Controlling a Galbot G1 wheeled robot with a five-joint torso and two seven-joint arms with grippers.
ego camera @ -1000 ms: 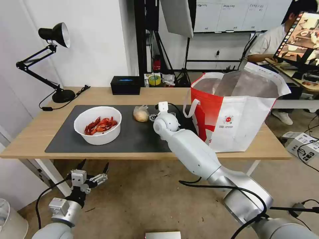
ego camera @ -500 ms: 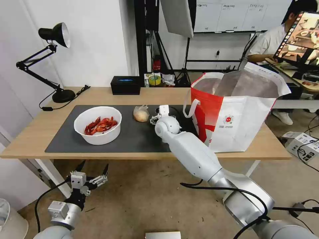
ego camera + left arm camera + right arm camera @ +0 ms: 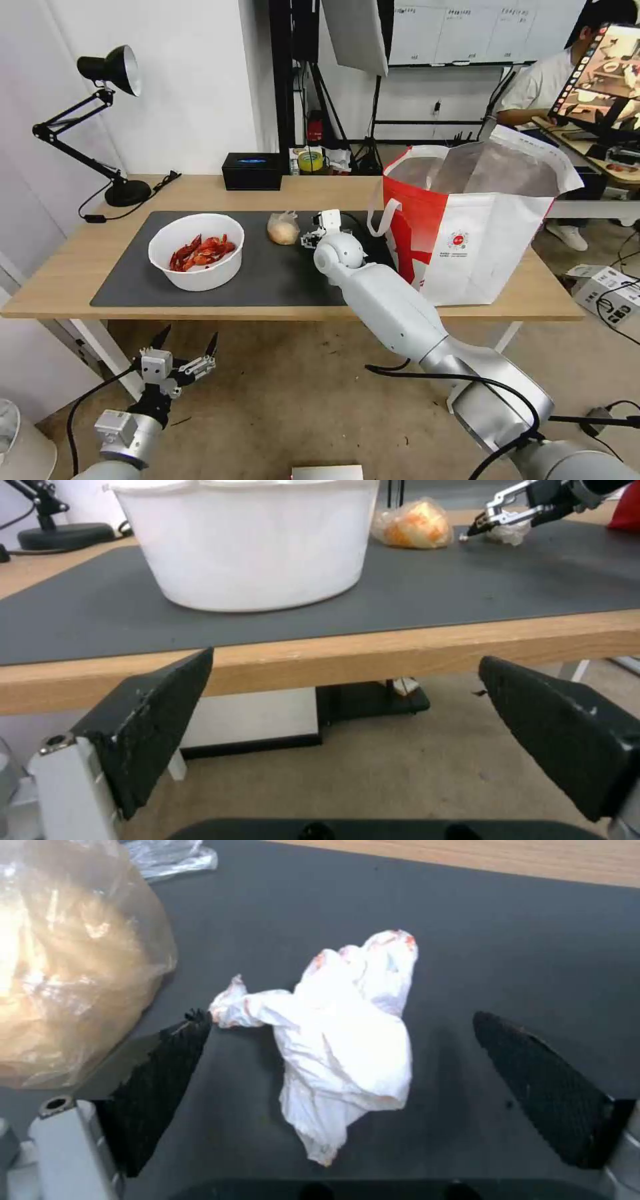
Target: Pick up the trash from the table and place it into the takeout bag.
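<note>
A crumpled white tissue [image 3: 347, 1040] with red stains lies on the dark mat [image 3: 133, 280] between the spread fingers of my right gripper [image 3: 341, 1019], which is open around it, close above the mat. Beside it sits the small clear bag with a beige lump [image 3: 283, 230]. The white bowl of red shells [image 3: 197, 251] stands further left on the table [image 3: 80, 267]. The red-and-white takeout bag [image 3: 480, 247] stands open at the table's right. My right gripper [image 3: 312, 239] is just right of the small bag. My left gripper [image 3: 180, 347] hangs open in front of the table's front edge.
A black desk lamp [image 3: 110, 67] and a black tissue box [image 3: 252, 171] stand along the table's back. In the left wrist view the bowl [image 3: 253, 545] is near the front edge, with the right gripper [image 3: 493, 517] beyond. A person sits at a desk behind the bag.
My right arm has lowered slightly, bringing its gripper closer over the tissue. The left gripper has shifted a little in front of the table.
</note>
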